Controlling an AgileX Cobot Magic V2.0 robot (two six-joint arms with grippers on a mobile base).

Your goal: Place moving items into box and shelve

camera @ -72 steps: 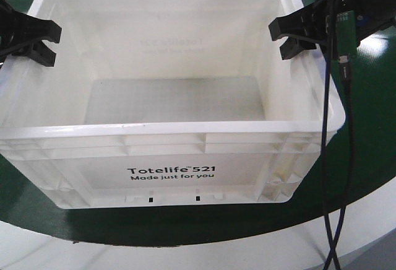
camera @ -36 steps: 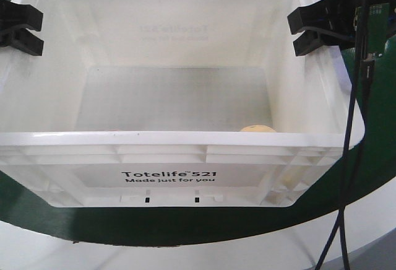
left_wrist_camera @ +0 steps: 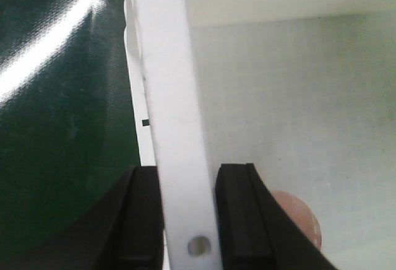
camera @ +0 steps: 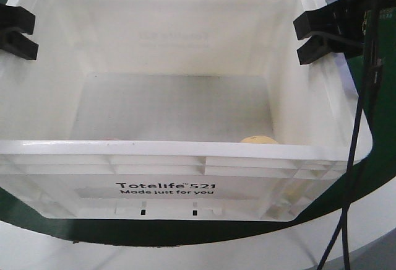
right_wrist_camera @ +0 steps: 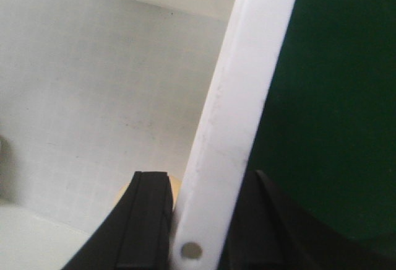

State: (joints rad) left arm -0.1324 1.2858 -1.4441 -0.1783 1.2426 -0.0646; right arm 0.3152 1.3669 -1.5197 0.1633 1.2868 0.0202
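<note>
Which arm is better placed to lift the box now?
Neither alone. The left end effector is shut on the left wall of the box, and the right end effector on its right wall, opposite each other. Both should probably lift together.

A glossy dark green tabletop (left_wrist_camera: 62, 158) with a curved white edge (camera: 93, 251) catches bright glare.

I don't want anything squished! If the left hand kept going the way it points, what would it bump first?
Probably the box wall: the left hand straddles it, so the rim would jam between its fingers. The pinkish lump by the inner finger might come next; depth is unclear.
</note>
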